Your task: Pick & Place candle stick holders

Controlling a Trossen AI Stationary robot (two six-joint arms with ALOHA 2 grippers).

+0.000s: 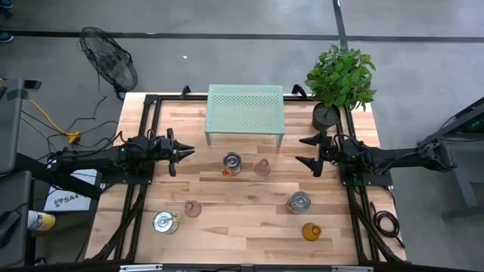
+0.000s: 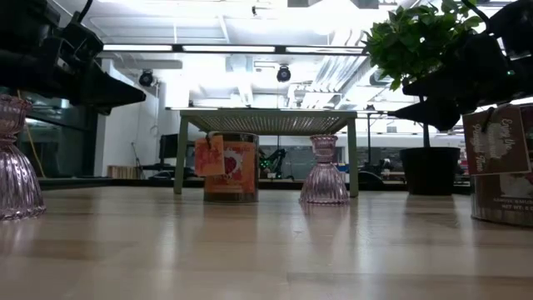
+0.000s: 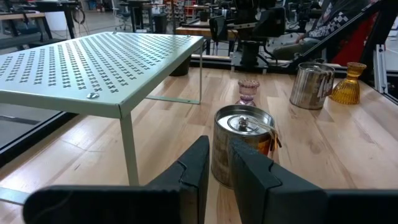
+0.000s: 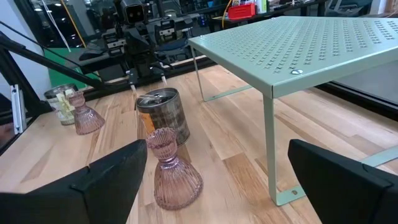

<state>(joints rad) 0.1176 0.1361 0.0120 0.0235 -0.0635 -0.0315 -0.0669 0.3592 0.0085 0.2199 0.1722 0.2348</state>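
Six candle stick holders stand loose on the bench (image 1: 249, 200), none yet lifted. Judging by the task, the mint-green stand (image 1: 245, 108) at the back is the likely drop spot, so the holders are spread in front of it within reach of both arms.

Positions, high view:
- silver tin holder (image 1: 232, 161) and pink glass holder (image 1: 262, 167), side by side just in front of the stand, between the two arms
- second pink glass holder (image 1: 193, 208) and second silver tin (image 1: 165, 222), front left
- third silver tin (image 1: 299, 202) and amber glass holder (image 1: 311, 231), front right

The potted plant (image 1: 339, 79) sits at the back right corner, clear of the work.

Left gripper (image 1: 181, 152): held level above the bench, aimed at the central silver tin. In its wrist view the fingers (image 3: 194, 168) are nearly together, a narrow slit between them, touching nothing; the tin stands just ahead. They look too close to take the tin as they stand.

Right gripper (image 1: 306, 149): facing the central pair from the other side. Fingers (image 4: 112, 177) spread wide, empty; the pink glass holder stands just ahead, between them in its wrist view, not touched. Judgement: the right arm is the better set for a grasp, on the pink glass holder.
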